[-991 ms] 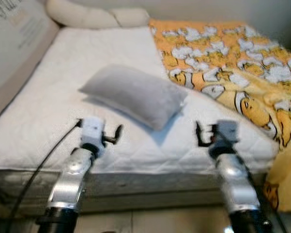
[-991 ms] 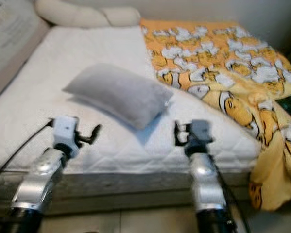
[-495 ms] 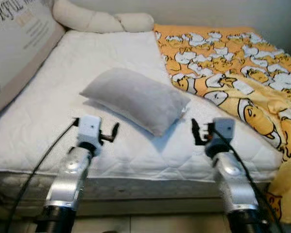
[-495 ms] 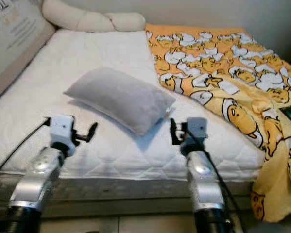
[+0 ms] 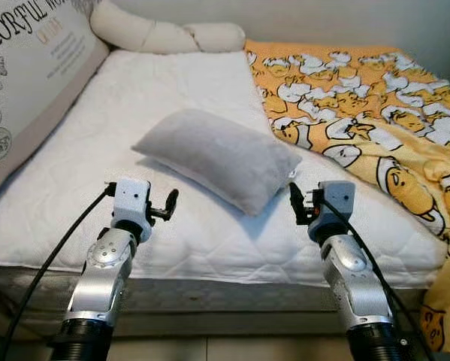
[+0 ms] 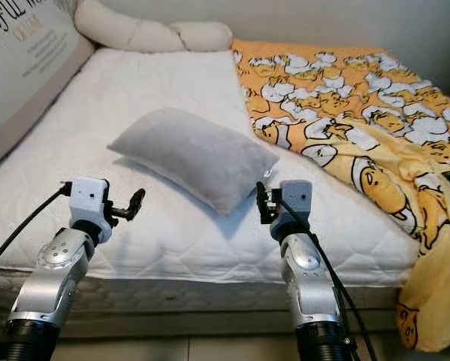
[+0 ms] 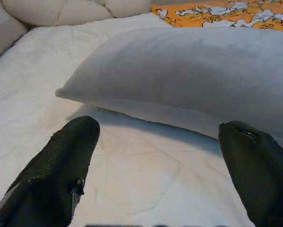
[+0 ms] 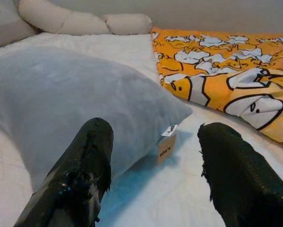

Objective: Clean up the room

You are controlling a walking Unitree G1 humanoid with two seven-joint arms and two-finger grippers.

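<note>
A grey pillow (image 5: 218, 156) lies slantwise in the middle of the white mattress (image 5: 134, 98). My left gripper (image 5: 171, 203) hovers over the mattress just short of the pillow's near left side, open, nothing between its black fingers (image 7: 61, 165). My right gripper (image 5: 295, 203) hangs open by the pillow's near right corner, where a small tag (image 8: 167, 147) sticks out. In the right wrist view the pillow (image 8: 70, 99) lies ahead of the fingers (image 8: 84, 165). An orange duck-print blanket (image 5: 360, 98) covers the bed's right side and spills over the edge.
A long cream bolster (image 5: 164, 34) lies along the head of the bed. A large printed cushion (image 5: 22, 83) leans at the left. The bed's grey front edge (image 5: 232, 297) runs between my arms, with floor below.
The camera has come a little closer and steadied, so the picture is sharper. Both grippers stay in much the same pose before the pillow.
</note>
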